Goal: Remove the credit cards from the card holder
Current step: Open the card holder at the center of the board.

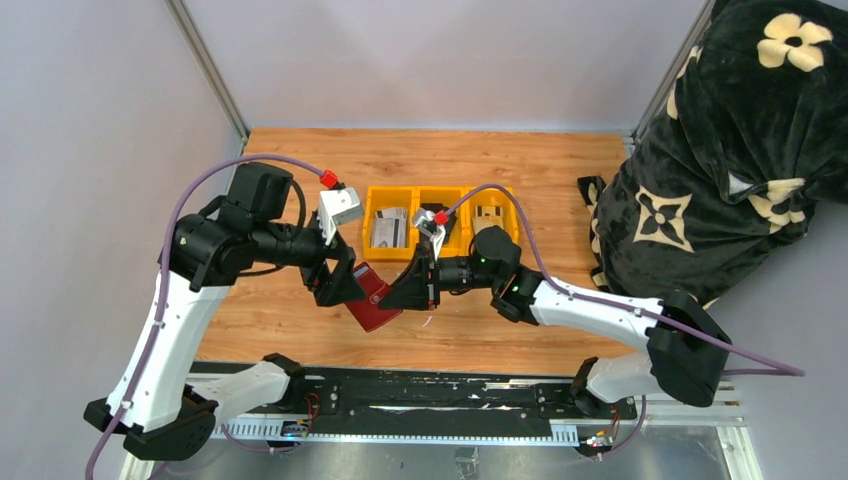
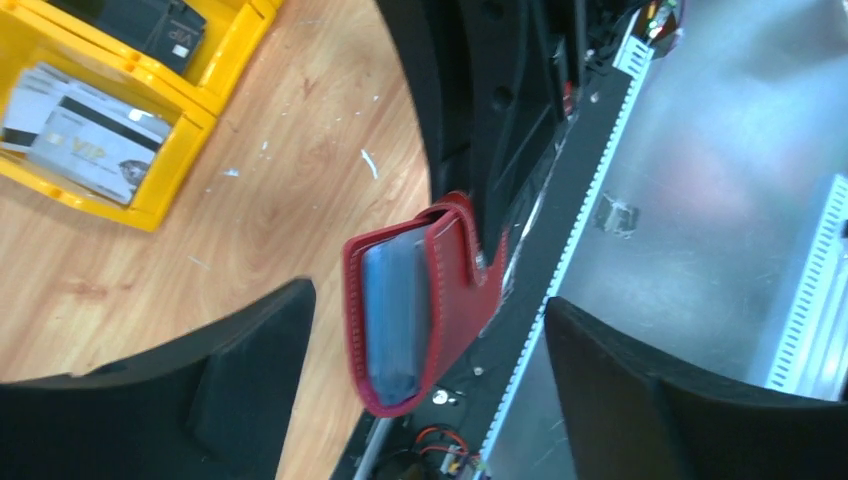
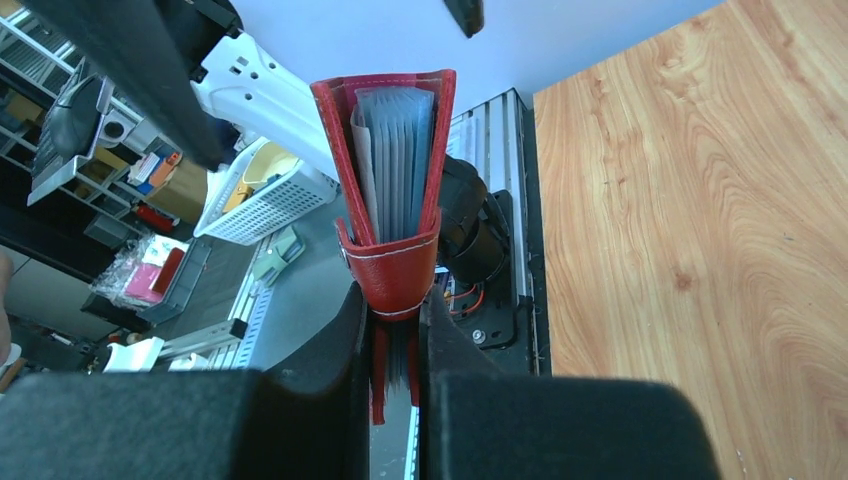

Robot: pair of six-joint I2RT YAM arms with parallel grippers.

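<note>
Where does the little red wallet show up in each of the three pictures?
Top external: card holder at the centre, between the two arms' tips.
Left wrist: card holder mid-picture, edge-on, bluish sleeves showing.
Right wrist: card holder upper centre, lower end pinched by the right gripper.
Shared landmark: the wooden table, in all three.

The dark red card holder (image 3: 395, 255) was held above the wooden surface (image 3: 700, 200), pinched at one end by the right end effector (image 3: 392, 325). It stood slightly open, showing grey-blue sleeves inside. Some grey-white credit cards (image 1: 390, 228) lay in the left compartment of a yellow tray (image 1: 366, 215).
</note>
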